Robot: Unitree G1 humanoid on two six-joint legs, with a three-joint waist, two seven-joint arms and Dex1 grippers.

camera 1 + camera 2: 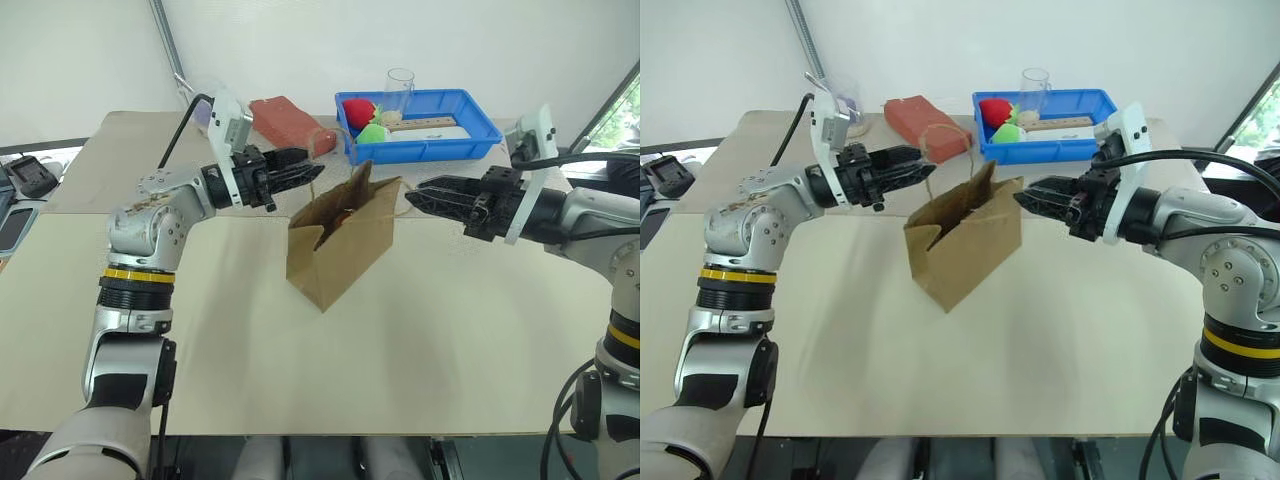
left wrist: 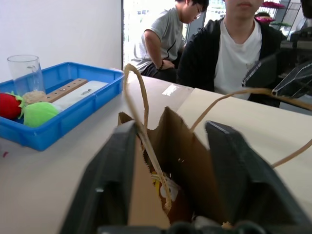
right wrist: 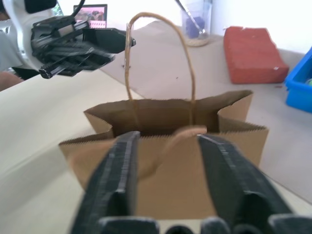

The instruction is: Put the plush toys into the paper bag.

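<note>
**A:** Your left end effector [image 1: 308,172] sits level at the bag's left edge, fingers parted, with a twine handle [image 2: 141,117] running between them but not pinched. Your right end effector [image 1: 418,192] mirrors it on the other side, also spread, gripping nothing.

**B:** And the toys?

**A:** The paper bag [image 1: 335,248] stands upright mid-desk [image 1: 450,350], mouth open. Looking down through your left wrist view, something white and orange-brown with a reddish patch lies at the bottom, so I judge the plush toys [image 2: 168,187] are already inside. I can't separate the two clearly.

**B:** So what can still go wrong for you?

**A:** That handle. If you draw the left arm back while the loop is between its fingers, it could snag and tip the bag, spilling the toys. The bag is light and stands on a narrow base, so a nudge from either side may topple it.

**B:** Anything nearby to mind?

**A:** The blue tray [image 1: 470,140] and red block [image 1: 285,120] lie behind the bag, well apart. Back straight out and you should miss them.
</note>
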